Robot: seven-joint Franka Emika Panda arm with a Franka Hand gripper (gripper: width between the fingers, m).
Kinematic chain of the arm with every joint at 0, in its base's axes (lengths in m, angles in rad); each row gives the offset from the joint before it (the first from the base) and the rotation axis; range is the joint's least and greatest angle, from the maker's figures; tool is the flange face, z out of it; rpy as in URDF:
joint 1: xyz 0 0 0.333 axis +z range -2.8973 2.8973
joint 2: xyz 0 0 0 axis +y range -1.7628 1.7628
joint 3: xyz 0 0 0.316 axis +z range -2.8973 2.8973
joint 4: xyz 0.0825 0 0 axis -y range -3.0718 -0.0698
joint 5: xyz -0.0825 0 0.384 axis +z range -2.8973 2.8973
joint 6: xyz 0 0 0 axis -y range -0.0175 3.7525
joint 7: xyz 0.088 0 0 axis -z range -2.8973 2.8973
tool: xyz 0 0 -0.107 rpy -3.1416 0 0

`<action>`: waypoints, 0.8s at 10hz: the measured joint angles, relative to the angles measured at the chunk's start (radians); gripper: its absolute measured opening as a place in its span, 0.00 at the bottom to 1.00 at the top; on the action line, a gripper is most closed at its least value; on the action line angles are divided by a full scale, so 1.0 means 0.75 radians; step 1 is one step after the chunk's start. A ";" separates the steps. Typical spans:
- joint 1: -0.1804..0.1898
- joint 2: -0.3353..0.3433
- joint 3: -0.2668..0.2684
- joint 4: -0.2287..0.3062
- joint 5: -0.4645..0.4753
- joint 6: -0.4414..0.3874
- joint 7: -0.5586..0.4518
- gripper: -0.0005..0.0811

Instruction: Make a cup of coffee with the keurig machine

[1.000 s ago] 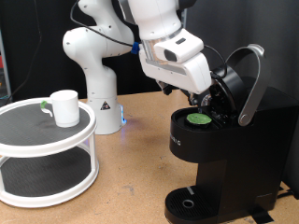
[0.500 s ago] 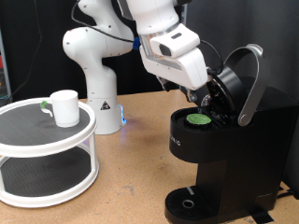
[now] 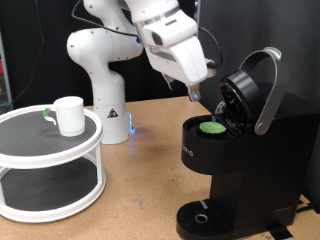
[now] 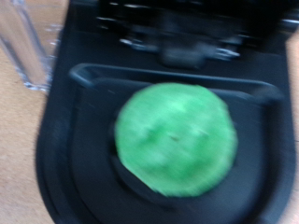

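The keurig machine [image 3: 250, 165] stands at the exterior view's right with its lid [image 3: 252, 88] raised. A dark pod with a green top [image 3: 211, 127] sits in the open pod holder; it fills the wrist view [image 4: 176, 140], blurred. My gripper [image 3: 193, 94] hangs above and to the left of the pod holder, clear of the pod, with nothing between its fingers. The fingers do not show in the wrist view. The white cup [image 3: 68, 115] stands on top of a round white stand at the exterior view's left, far from the machine.
The two-tier round white stand [image 3: 40, 165] sits on the wooden table at the left. The white arm base [image 3: 103, 90] stands behind it. The machine's round drip tray [image 3: 205, 216] holds nothing.
The gripper has moved only slightly up and left, away from the pod holder. The pod stays seated in the machine. The cup has not moved.
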 joint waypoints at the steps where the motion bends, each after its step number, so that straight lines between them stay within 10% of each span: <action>1: -0.010 0.001 -0.017 0.035 -0.008 -0.039 -0.011 0.99; 8: -0.028 -0.056 -0.083 0.097 0.123 -0.097 -0.018 0.99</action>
